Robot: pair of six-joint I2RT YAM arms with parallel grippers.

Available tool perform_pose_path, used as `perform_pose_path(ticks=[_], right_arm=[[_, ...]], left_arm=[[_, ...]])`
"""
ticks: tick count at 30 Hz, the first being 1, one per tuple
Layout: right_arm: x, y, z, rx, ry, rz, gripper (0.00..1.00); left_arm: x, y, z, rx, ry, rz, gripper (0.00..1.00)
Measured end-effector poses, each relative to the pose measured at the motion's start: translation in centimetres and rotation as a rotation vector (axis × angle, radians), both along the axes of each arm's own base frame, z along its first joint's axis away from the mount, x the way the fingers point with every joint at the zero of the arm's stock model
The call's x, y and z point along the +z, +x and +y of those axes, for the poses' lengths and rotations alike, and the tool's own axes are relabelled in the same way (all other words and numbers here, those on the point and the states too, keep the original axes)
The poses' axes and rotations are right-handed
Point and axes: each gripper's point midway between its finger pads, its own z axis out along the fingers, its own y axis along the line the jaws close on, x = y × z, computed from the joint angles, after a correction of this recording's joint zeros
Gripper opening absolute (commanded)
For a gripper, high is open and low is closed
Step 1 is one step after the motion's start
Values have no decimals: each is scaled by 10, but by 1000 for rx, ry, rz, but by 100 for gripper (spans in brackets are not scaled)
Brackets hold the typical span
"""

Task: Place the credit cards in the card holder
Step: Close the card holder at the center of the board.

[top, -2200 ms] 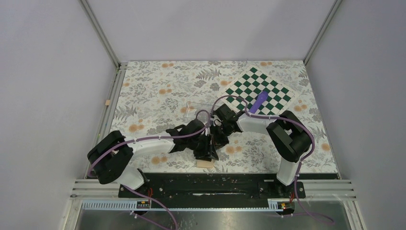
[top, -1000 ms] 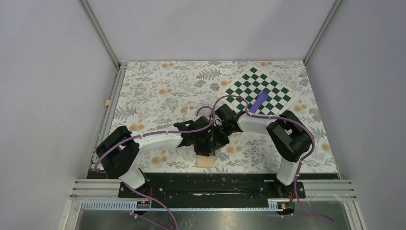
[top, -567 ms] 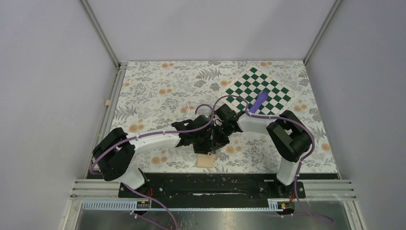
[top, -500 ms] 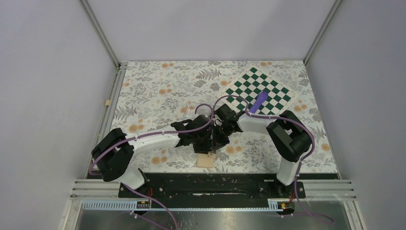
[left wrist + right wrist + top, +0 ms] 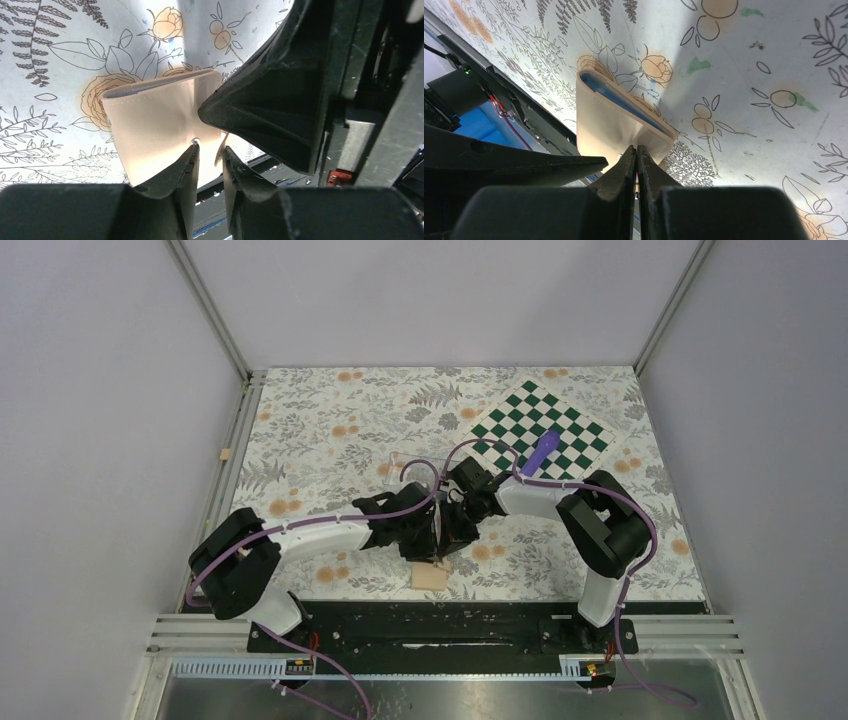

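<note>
Now your right fingers (image 5: 625, 167) pinch the card holder (image 5: 606, 120) cover just ahead; left fingers (image 5: 186, 167) nearly closed beside (grip unclear).

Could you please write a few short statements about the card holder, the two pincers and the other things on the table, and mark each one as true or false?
1. The card holder is folded, not spread flat. True.
2. The purple object lies on the flowered cloth. False: it lies on the chessboard.
3. The left pincer and the right pincer are both at the card holder. True.
4. The right pincer is wide open. False: its fingers are pressed together on the card holder's cover.
5. The clear box stands on the chessboard. False: it stands on the flowered cloth, left of the chessboard.
</note>
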Motion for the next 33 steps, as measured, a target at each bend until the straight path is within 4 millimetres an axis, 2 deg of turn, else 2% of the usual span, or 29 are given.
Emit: perform_pose_path(ticks=[5,10,19,27,33], right_arm=[[0,-1,0,3,4,5,9],[0,-1,0,3,5,7,9],[0,-1,0,3,5,7,9],[0,-1,0,3,4,6,9],[0,-1,0,3,4,7,9]], left_arm=[[-4,-1,-2,4,-30,11,17],[-2,-1,-5,6,-55,18,0],[-2,-1,-4,4,-51,19,0],[-9,-4,8,-1,7,26,0],[-9,-4,8,0,10,24,0]])
